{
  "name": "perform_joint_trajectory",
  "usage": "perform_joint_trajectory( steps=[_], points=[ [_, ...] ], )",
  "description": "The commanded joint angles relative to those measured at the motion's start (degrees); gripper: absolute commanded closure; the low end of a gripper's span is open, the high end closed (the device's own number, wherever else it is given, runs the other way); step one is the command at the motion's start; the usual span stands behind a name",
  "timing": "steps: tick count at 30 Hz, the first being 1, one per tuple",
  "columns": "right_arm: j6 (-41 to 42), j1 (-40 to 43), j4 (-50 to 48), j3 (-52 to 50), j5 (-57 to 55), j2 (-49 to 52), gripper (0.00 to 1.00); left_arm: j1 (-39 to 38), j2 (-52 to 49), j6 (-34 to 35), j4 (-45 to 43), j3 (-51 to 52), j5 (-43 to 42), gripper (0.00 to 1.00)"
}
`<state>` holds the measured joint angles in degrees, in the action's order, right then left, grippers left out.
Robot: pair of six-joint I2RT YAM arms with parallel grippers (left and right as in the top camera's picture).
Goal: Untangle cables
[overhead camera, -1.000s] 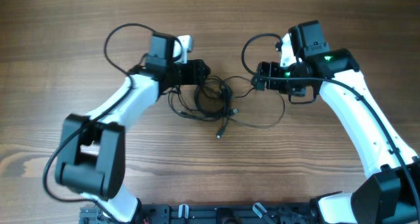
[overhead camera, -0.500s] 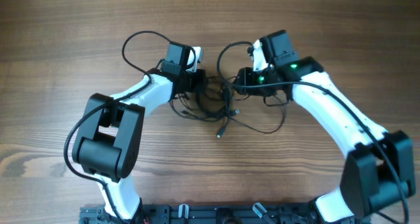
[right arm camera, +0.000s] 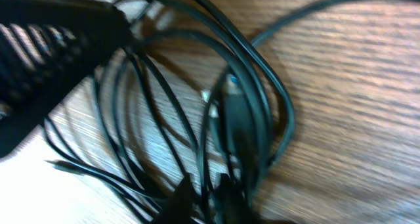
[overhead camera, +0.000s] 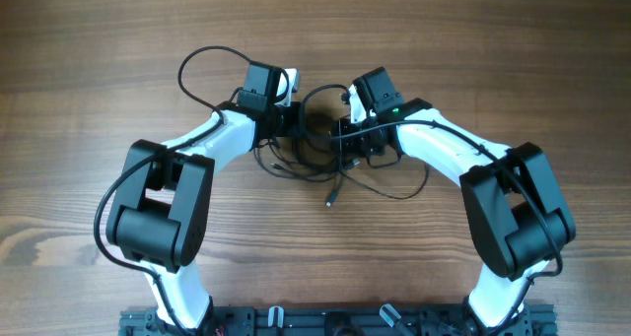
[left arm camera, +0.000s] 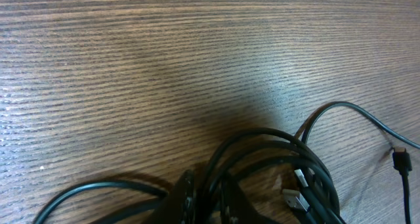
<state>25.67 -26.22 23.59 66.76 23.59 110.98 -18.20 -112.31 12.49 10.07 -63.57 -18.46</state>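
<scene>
The cables (overhead camera: pixel 296 165) lie as a tangled bundle of thin black loops at the table's middle, with one plug end (overhead camera: pixel 331 199) trailing toward the front. My left gripper (overhead camera: pixel 299 125) sits at the bundle's left top, and my right gripper (overhead camera: pixel 342 142) at its right side, the two close together. In the left wrist view the left gripper (left arm camera: pixel 207 196) is shut on strands of the cables (left arm camera: pixel 262 144), with a silver USB plug (left arm camera: pixel 295 200) beside it. In the right wrist view the right gripper (right arm camera: pixel 205 196) is shut on a strand of the cables (right arm camera: pixel 252 63).
The wooden table (overhead camera: pixel 89 129) spreads all around. Thicker arm wires (overhead camera: pixel 317 92) loop behind the left arm (overhead camera: pixel 197 62) and near the right wrist. The arms' base rail (overhead camera: pixel 315 321) runs along the front edge. The left gripper's ribbed body (right arm camera: pixel 46 46) fills the right wrist view's upper left.
Both grippers have come in to the bundle and shut on strands. The right arm swung left the most; the left only came down a little. The bundle lies about where it was.
</scene>
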Motion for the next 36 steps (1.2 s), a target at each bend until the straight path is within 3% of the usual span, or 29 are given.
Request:
perform_joint_trajectory(
  steps=[1, 5, 14, 18, 22, 26, 30, 33, 36],
  points=[
    [-3.69, 0.04, -4.31, -0.44, 13.33, 1.05, 0.96, 0.42, -0.85, -0.5, 0.0, -0.68, 0.33, 0.85],
    [-4.39, 2.19, -10.56, -0.35, 28.65, -0.44, 0.96, 0.42, -0.85, -0.5, -0.02, -0.68, 0.33, 0.86],
    [-2.78, -5.42, -8.44, -0.48, 24.61, -0.42, 0.95, 0.48, -0.85, -0.5, 0.0, -0.68, 0.92, 0.83],
    [-1.49, -5.62, -4.48, -0.42, 15.26, -0.44, 0.61, 0.48, -0.85, -0.5, 0.83, -0.68, 6.8, 0.83],
    [-1.31, 0.11, -2.51, -0.24, 17.81, -1.81, 0.47, 0.48, -0.85, -0.5, 0.85, -0.68, 6.78, 0.83],
    [-1.64, 1.22, 1.9, -0.26, 8.66, -1.81, 0.47, 0.48, -0.85, -0.5, 0.81, -0.68, 6.78, 0.82],
    [1.73, 1.11, 2.64, -0.39, 4.63, -1.7, 0.6, 0.48, -0.85, -0.5, 0.83, -0.68, 6.78, 0.82],
    [1.29, 1.07, 6.93, -0.44, 3.21, -1.7, 0.53, 0.48, -0.85, -0.5, 0.81, -0.68, 6.78, 0.82],
    [1.33, 1.01, 8.17, -0.44, 8.66, -1.7, 0.54, 0.48, -0.85, -0.5, 0.52, -0.68, 6.75, 0.82]
  ],
)
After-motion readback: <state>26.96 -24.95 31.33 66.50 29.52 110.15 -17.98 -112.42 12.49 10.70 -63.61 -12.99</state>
